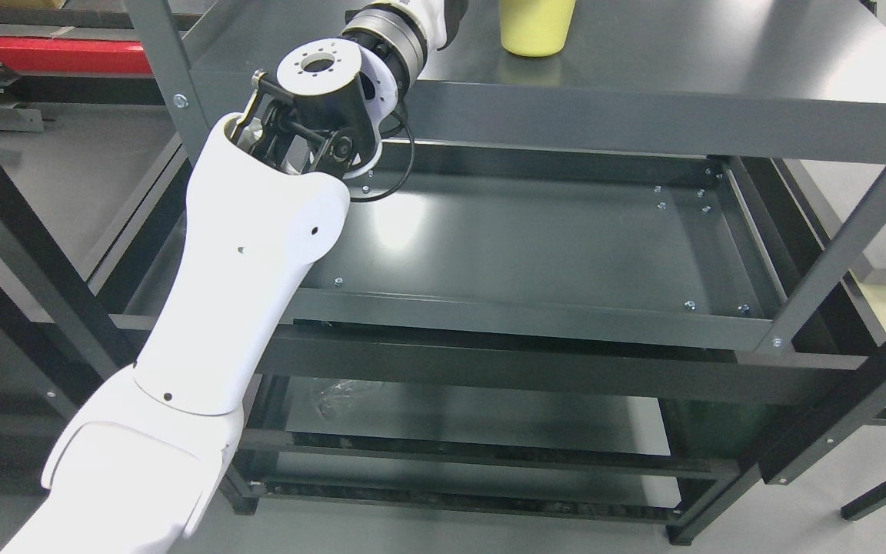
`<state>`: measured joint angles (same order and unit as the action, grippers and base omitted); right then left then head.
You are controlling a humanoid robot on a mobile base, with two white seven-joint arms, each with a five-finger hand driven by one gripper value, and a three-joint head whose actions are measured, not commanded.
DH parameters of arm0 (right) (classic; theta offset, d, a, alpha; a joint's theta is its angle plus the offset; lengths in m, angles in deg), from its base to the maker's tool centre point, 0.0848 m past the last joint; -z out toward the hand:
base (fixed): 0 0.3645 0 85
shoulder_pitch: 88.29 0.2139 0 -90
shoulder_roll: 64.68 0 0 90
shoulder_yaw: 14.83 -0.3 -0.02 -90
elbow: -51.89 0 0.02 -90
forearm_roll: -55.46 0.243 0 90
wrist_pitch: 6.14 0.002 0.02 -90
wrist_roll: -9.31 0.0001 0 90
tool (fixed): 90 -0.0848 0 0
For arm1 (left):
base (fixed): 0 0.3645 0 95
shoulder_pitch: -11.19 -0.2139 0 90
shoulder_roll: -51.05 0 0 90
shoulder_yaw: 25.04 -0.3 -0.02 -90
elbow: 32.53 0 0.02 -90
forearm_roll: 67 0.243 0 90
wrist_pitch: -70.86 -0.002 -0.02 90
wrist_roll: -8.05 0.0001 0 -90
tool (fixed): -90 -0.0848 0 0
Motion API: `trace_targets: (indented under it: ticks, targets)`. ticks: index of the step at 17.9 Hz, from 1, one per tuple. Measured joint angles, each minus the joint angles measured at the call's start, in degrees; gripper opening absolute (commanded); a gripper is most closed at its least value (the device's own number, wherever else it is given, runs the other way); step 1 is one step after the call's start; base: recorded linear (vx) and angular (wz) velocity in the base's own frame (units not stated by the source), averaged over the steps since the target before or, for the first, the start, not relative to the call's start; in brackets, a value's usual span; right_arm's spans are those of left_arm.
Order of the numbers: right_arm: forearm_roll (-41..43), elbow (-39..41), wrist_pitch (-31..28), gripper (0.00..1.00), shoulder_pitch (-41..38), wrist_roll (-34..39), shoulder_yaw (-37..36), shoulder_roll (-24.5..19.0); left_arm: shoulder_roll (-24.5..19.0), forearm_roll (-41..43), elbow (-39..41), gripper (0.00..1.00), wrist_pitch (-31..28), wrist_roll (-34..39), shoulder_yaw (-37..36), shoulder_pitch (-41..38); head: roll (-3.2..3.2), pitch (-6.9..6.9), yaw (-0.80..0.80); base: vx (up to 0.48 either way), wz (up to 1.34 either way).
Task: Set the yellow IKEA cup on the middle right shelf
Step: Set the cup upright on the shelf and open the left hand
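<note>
A yellow cup (535,27) stands upright on the top shelf (720,61) of a dark grey metal rack, at the picture's top edge; its upper part is cut off. My left arm (258,223) comes in from the lower left and reaches up over the top shelf's front left. Its wrist (393,35) leaves the picture at the top, left of the cup. The hand itself is out of view. The middle shelf (551,238) lies below. The right arm does not show.
The rack has slanted corner posts (851,238) and a front rail (535,319) on the middle shelf. A lower shelf (474,419) holds a crumpled clear plastic piece (339,396). A red bar (51,54) lies at the upper left on the floor side.
</note>
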<state>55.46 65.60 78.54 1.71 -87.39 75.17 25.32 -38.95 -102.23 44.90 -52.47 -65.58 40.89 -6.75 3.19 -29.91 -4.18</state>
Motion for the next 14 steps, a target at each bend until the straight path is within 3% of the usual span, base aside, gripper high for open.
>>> trace_targets:
  ticks: [11, 14]
  targets:
    - [0.00, 0.00, 0.00, 0.99, 0.00, 0.00, 0.00, 0.00, 0.00, 1.37, 6.95, 0.99, -0.01, -0.41, 2.98, 0.00, 0.00, 0.00, 0.00, 0.000, 0.00]
    - [0.00, 0.00, 0.00, 0.99, 0.00, 0.00, 0.00, 0.00, 0.00, 1.43, 9.01, 0.99, -0.03, -3.62, 3.96, 0.00, 0.00, 0.00, 0.00, 0.000, 0.00]
